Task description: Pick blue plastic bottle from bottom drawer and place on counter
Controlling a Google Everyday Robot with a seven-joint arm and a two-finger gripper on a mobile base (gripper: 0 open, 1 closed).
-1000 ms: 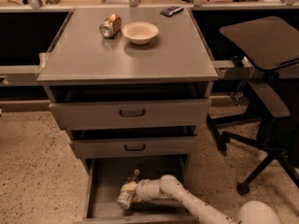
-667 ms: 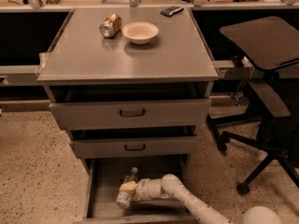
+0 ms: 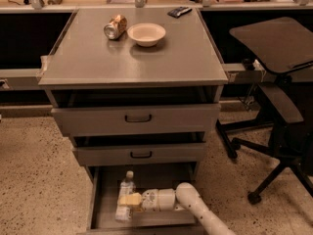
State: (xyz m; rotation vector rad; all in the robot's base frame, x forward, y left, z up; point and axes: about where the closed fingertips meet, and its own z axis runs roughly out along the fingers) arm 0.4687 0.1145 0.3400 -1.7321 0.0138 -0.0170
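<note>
The blue plastic bottle [image 3: 126, 187], clear with a white cap, lies lengthwise on the floor of the open bottom drawer [image 3: 161, 218], cap pointing to the back. My gripper [image 3: 129, 200] reaches in from the right, and its pale fingers are shut across the bottle's middle. My white arm [image 3: 193, 204] runs off toward the lower right. The counter [image 3: 93, 58] is the cabinet's grey top, well above the gripper.
A gold-brown can [image 3: 115, 27] lies on its side on the counter next to a cream bowl [image 3: 146, 34]. A dark object [image 3: 179, 11] sits at the back edge. Two partly open drawers overhang the bottom one. An office chair [image 3: 274, 131] stands to the right.
The gripper has shifted a little to the left inside the drawer. The bottle has moved left with it, and its cap now points straighter toward the back.
</note>
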